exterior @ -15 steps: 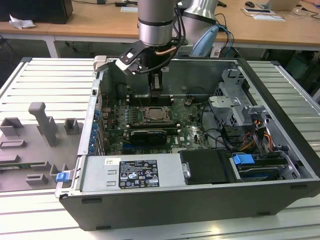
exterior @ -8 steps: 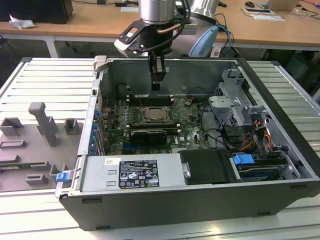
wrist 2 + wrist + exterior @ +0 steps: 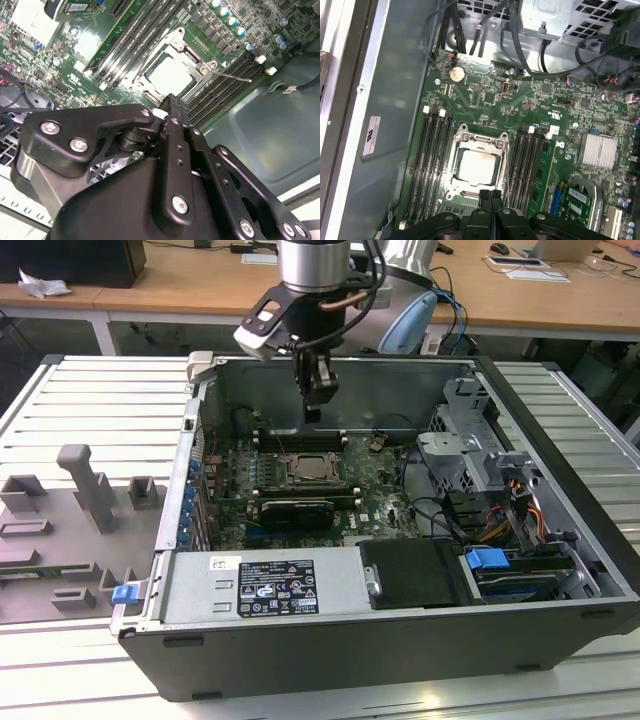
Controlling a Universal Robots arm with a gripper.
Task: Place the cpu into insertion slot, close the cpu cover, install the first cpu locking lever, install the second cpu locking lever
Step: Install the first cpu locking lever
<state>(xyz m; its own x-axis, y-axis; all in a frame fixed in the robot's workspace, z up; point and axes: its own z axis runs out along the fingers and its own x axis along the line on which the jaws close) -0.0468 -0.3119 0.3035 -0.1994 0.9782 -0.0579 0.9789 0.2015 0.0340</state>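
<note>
The cpu (image 3: 478, 165) lies in the insertion slot (image 3: 313, 469) on the green board, its pale metal face up. The silvery cpu cover (image 3: 461, 141) lies flat as a frame around it. A thin locking lever (image 3: 231, 76) juts out sideways from one corner of the socket. My gripper (image 3: 490, 196) hangs above the board just beside the socket's edge, its black fingers pressed together with nothing between them. In the exterior view the gripper (image 3: 314, 415) is over the memory slots behind the socket. In the second wrist view the fingertips (image 3: 170, 102) reach the edge of the cover frame.
Black memory slots (image 3: 432, 165) flank the socket on both sides. A grey power supply box (image 3: 255, 585) fills the case front. A drive cage (image 3: 468, 445) and cables stand at the exterior view's right. Grey fixture blocks (image 3: 90, 490) sit on the table outside the case.
</note>
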